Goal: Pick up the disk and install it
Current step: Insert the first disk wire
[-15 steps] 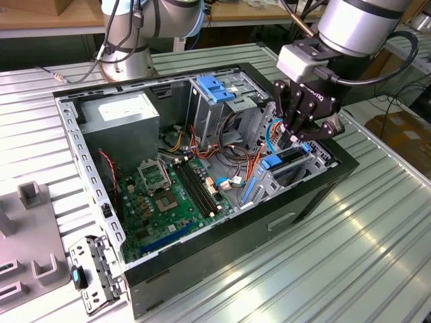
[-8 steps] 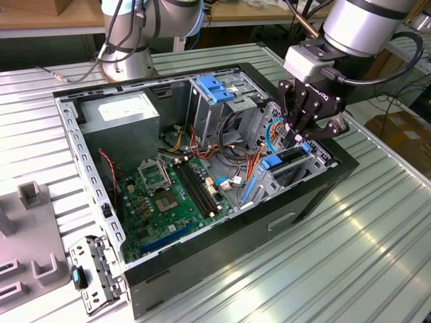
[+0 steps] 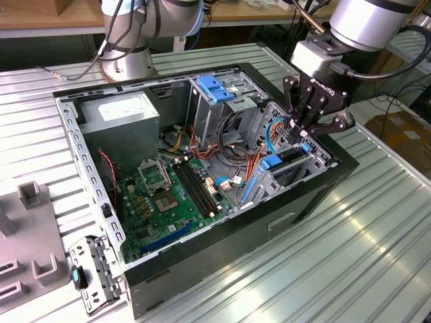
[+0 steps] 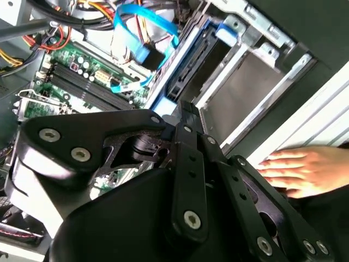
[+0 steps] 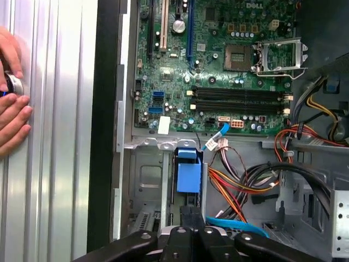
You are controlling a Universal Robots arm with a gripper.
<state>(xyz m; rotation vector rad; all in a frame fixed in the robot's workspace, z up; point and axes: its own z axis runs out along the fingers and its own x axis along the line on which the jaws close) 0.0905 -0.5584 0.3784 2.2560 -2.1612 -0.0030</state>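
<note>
The disk (image 3: 288,160) stands on edge in the drive bay at the exterior view's right side of the open computer case (image 3: 222,242), blue rails along its sides. In the second wrist view the disk (image 4: 188,71) shows as a dark slab with a blue rail inside the metal bay. My gripper (image 3: 300,131) hangs straight above it, fingers drawn together and shut, tips at the disk's upper edge. I cannot tell whether they touch it. In the first wrist view the gripper (image 5: 191,214) sits just over the disk's blue end piece (image 5: 188,177).
Inside the case are the green motherboard (image 3: 168,195), a grey power-supply box (image 3: 124,114), a drive cage with a blue latch (image 3: 215,91) and loose cables (image 3: 232,151). A person's hand (image 4: 294,169) rests on the ribbed table beside the case. A second arm's base (image 3: 128,60) stands behind.
</note>
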